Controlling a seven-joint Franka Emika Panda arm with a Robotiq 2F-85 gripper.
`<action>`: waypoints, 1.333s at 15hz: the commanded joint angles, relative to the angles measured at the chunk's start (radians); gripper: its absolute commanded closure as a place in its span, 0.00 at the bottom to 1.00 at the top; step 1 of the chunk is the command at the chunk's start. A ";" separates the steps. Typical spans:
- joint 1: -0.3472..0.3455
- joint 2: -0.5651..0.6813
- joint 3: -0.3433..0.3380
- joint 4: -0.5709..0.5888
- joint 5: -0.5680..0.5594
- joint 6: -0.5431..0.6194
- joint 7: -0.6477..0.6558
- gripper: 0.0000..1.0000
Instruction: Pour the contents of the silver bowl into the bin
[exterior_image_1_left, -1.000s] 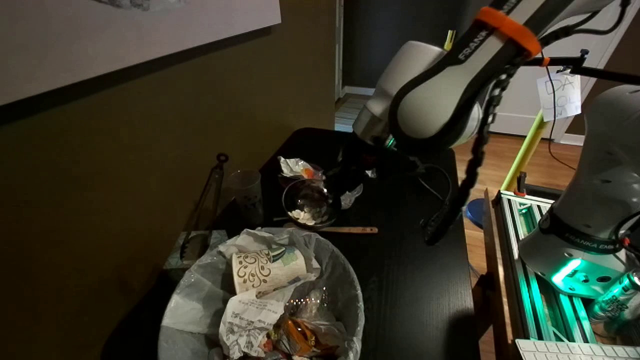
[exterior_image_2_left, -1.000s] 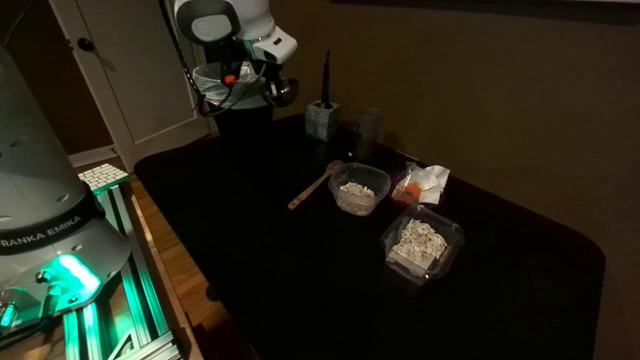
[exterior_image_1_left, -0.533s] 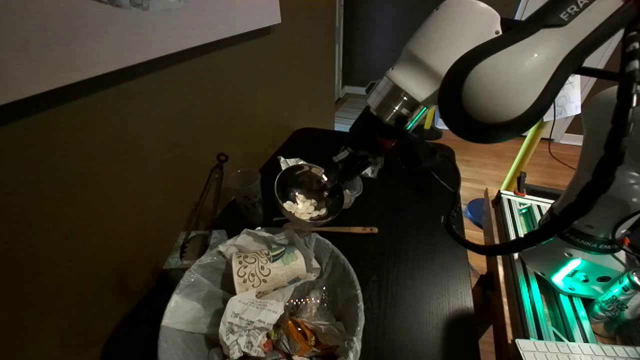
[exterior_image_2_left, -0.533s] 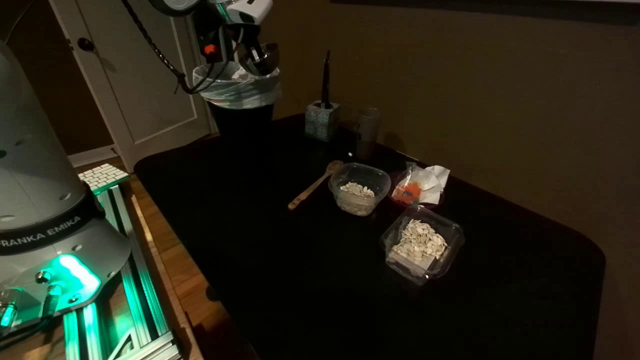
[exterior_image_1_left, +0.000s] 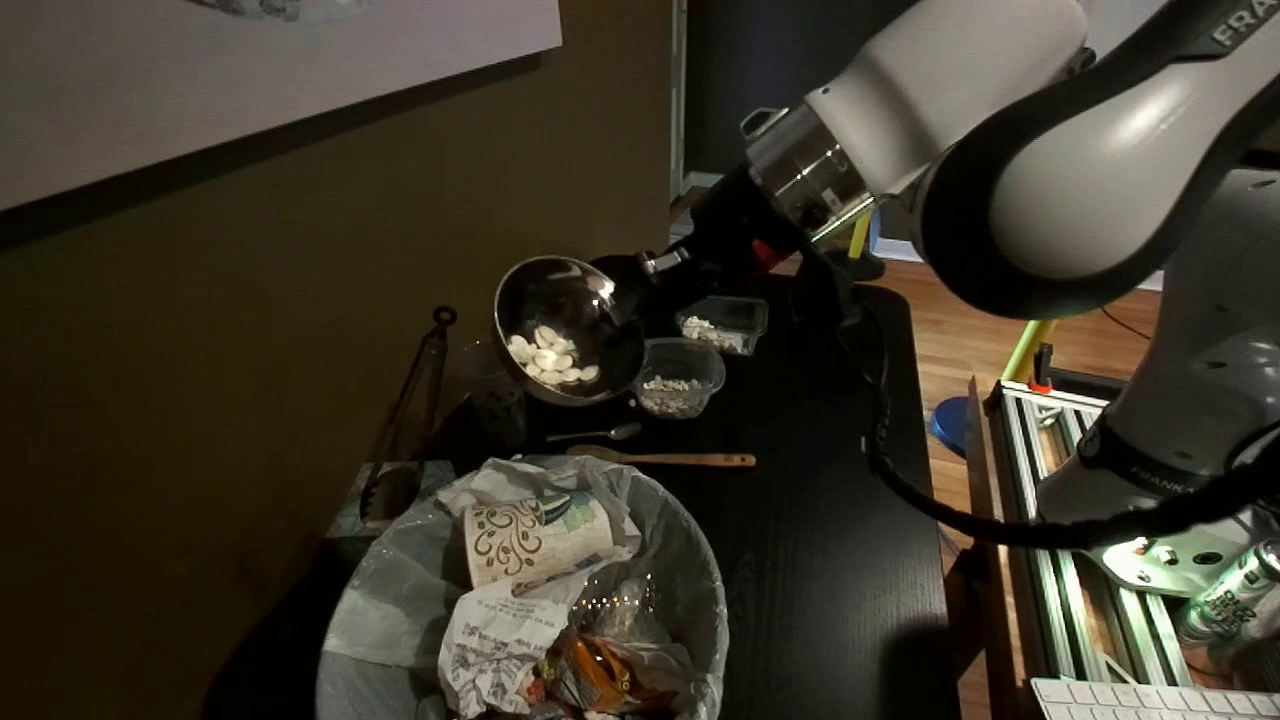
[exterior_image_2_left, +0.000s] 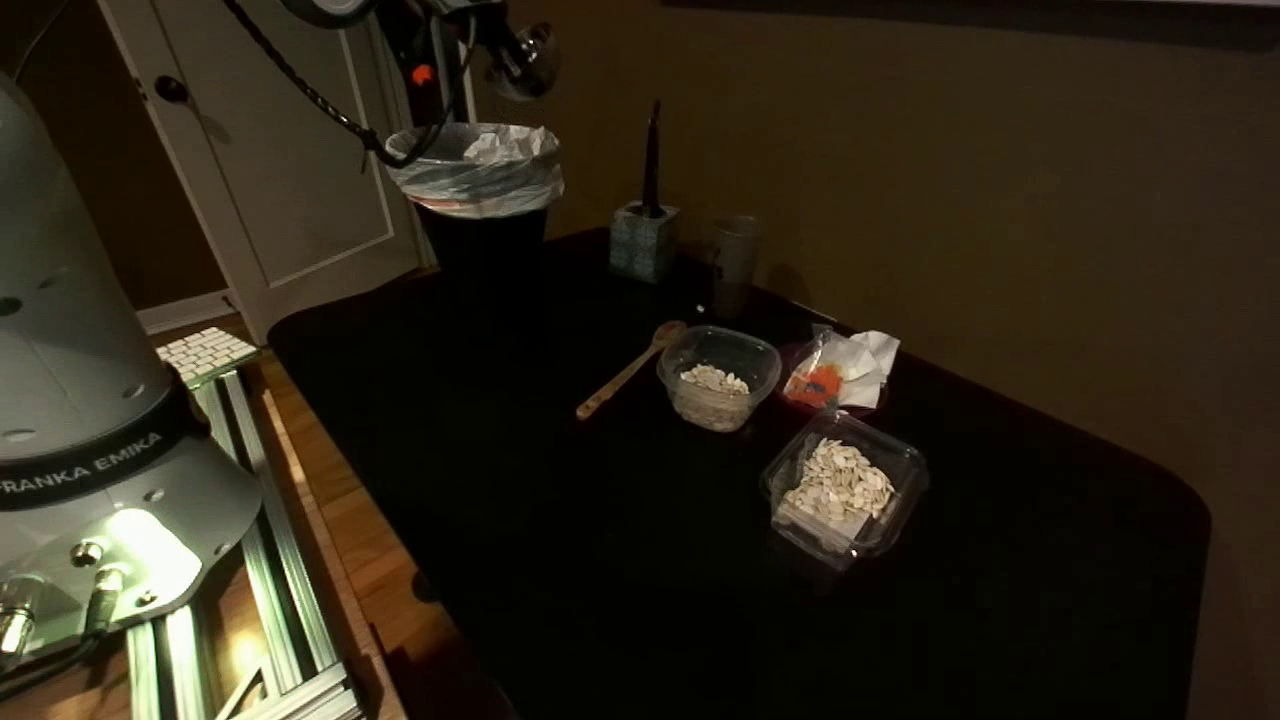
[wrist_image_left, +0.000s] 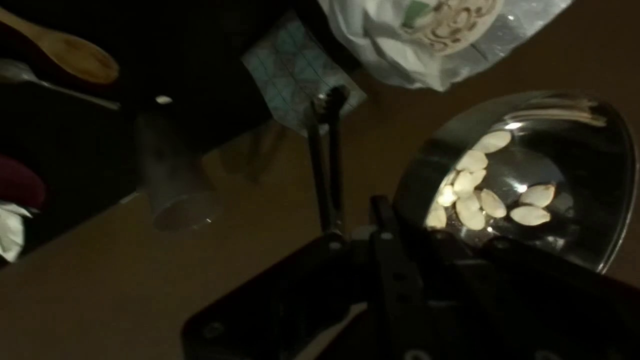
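The silver bowl (exterior_image_1_left: 598, 318) hangs in the air, tilted, its open side facing the camera in an exterior view. My gripper (exterior_image_1_left: 628, 288) is shut on its rim. The contents (exterior_image_1_left: 548, 356), several pale seeds, lie gathered at the bowl's lower side. In the wrist view the bowl (wrist_image_left: 580, 150) is at the right with seeds (wrist_image_left: 467, 197) inside, beside the gripper (wrist_image_left: 400, 217); the fingertips are dark. The bin (exterior_image_1_left: 375, 610), lined with a whitish bag, stands nearer that camera and below the bowl. The bin (exterior_image_2_left: 490, 190) also shows in an exterior view, with the bowl (exterior_image_2_left: 538, 65) higher than its rim.
Tongs (exterior_image_1_left: 410, 400) stand upright in a patterned box (exterior_image_2_left: 643, 245) beside the bin. A clear cup (exterior_image_2_left: 735, 265), a wooden spoon (exterior_image_2_left: 630, 370), two clear containers of seeds (exterior_image_2_left: 715, 395) (exterior_image_2_left: 840, 490) and a dish with wrappers (exterior_image_2_left: 840, 385) are on the black table. A wall runs behind them.
My gripper has lifted the bowl higher and, in an exterior view, carried it up and left. The bowl is tilted more. The seeds are still in it. The robot base light turned from green to white.
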 joint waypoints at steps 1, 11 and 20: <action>0.041 0.032 0.042 0.012 -0.134 0.184 0.044 0.99; 0.091 0.462 0.020 0.091 -0.379 0.873 -0.305 0.99; 0.138 0.488 -0.065 0.295 -0.414 0.865 -0.423 0.94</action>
